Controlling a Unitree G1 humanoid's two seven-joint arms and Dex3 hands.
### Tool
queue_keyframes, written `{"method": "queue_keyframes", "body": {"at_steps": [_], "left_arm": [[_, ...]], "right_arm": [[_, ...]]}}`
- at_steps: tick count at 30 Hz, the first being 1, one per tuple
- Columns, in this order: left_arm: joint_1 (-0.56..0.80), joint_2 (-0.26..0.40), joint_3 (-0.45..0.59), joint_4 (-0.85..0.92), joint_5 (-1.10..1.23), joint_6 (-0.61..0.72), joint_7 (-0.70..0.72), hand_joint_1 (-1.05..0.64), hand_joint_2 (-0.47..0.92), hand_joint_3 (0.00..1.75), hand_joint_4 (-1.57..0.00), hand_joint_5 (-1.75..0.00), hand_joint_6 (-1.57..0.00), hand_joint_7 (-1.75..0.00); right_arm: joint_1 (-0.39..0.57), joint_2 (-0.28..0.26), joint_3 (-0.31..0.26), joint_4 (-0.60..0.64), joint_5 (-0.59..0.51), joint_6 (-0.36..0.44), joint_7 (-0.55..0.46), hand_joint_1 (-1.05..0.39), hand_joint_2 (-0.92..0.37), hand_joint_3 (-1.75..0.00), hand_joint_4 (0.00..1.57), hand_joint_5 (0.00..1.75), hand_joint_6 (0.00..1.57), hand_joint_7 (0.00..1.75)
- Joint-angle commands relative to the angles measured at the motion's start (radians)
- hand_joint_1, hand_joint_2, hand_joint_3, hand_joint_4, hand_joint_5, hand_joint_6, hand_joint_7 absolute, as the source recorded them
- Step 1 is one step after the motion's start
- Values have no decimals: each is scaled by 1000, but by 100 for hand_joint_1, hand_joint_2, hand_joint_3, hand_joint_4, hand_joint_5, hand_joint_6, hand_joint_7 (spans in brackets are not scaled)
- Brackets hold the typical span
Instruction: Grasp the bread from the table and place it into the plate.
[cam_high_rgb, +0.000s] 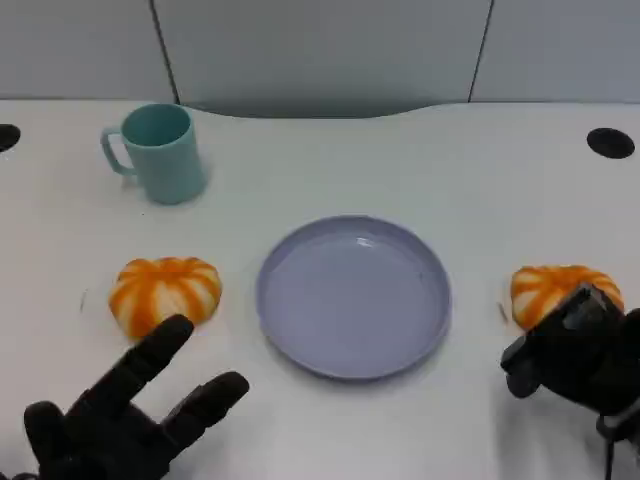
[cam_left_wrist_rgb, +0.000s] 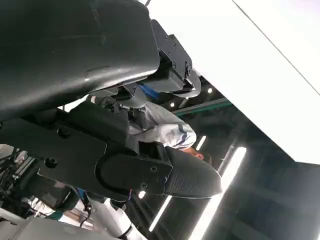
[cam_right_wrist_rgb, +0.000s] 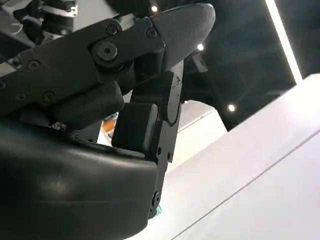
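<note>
**Both hands low at the near edge, plate between two breads**

Your left hand is at the near left of the table, with its fingers spread apart and stretched forward, and it holds nothing. One fingertip looks very close to the left bread, but I cannot tell if it touches. From the left wrist view you see this hand from behind, with a person in a grey sleeve beyond it.

Your right hand is at the near right, with fingers curled in. It covers the near edge of the right bread; you cannot tell from here if it grips the bread or is only over it. The right wrist view shows the fingers folded, with a bit of orange visible between them.

Both breads are orange with white stripes and lie on the table, one at each side of the plate. This lilac plate has nothing in it. Farther back on the left a teal mug stands upright, well apart from the left bread.
</note>
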Motion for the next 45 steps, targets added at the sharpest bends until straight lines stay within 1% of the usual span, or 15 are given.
{"method": "queue_keyframes", "body": {"at_steps": [1, 4, 7, 9, 13, 15, 18, 20, 25, 29, 32, 33, 36, 41, 45], "left_arm": [[7, 19, -2, -10, 0, 9, -46, -102, 92, 14, -44, -38, -53, -4], [7, 21, -3, -11, 0, 9, -48, -102, 92, 13, -44, -36, -53, -3], [21, 15, 4, -40, -5, 5, -16, -100, 92, 12, -48, -36, -55, -3], [39, -3, 21, -88, -17, -15, 24, -97, 92, 11, -50, -35, -55, -3], [190, -71, 20, -578, 25, -178, 249, -91, 88, 4, -59, -36, -59, -3], [231, -82, 18, -758, 66, -246, 348, -88, 87, 2, -63, -39, -61, -2], [220, -62, 27, -906, 138, -371, 439, -79, 87, 1, -61, -43, -62, -2], [178, -34, 22, -909, 187, -473, 458, -74, 89, 2, -60, -42, -62, -2], [102, 24, -26, -858, 328, -683, 579, -70, 89, 0, -58, -38, -63, -1], [14, 83, -43, -764, 508, -848, 725, -74, 89, 0, -50, -33, -57, 0], [-84, 162, -57, -594, 822, -950, 976, -89, 92, 4, -33, -24, -44, 0], [-123, 191, -76, -512, 926, -967, 1071, -98, 92, 12, -23, -17, -33, 0], [-227, 250, -176, -270, 1146, -951, 1321, -104, 92, 16, -12, -10, -22, 0], [-392, 287, -391, 95, 1395, -852, 1694, -105, 92, 11, -6, -5, -18, 0], [-486, 272, -525, 315, 1460, -739, 1801, -105, 92, 12, -1, -3, -13, 0]], "right_arm": [[-19, -18, -1, 79, -12, -51, 36, -51, -91, -1, 156, 7, 140, 0], [-27, -18, -7, 101, -9, -62, 46, -50, -92, -1, 157, 8, 140, 1], [-14, -15, 0, 63, -9, -42, 21, -51, -90, 0, 157, 12, 143, 2], [-17, -7, -3, 60, -4, -58, 32, -50, -91, -1, 157, 12, 142, 1], [-27, -3, -4, 66, -3, -33, 8, -49, -90, 0, 157, 11, 143, 1], [-21, 0, 0, 52, -6, -26, -13, -51, -89, 0, 157, 12, 145, 2], [-24, 7, -1, 47, -3, -30, -18, -49, -89, 0, 157, 10, 145, 1], [-30, 7, -12, 58, 6, -17, -29, -48, -87, 0, 157, 10, 146, 1], [-38, -3, -13, 59, 4, 7, -36, -47, -86, 0, 157, 8, 146, 1], [-29, 6, -17, 19, 11, -19, -37, -48, -88, -1, 157, 11, 146, 1], [-20, 10, -11, -9, 12, -6, -47, -49, -88, 0, 157, 13, 147, 1], [-18, 10, -9, -11, 11, -6, -47, -50, -88, 0, 157, 12, 147, 1], [-16, 9, -7, -4, 12, 8, -32, -49, -87, 0, 157, 9, 146, 0], [0, 8, -9, 6, 9, -4, -20, -49, -87, 0, 157, 10, 146, 0], [3, 13, -18, 37, 12, -33, 13, -48, -89, -1, 157, 6, 142, 0]]}}
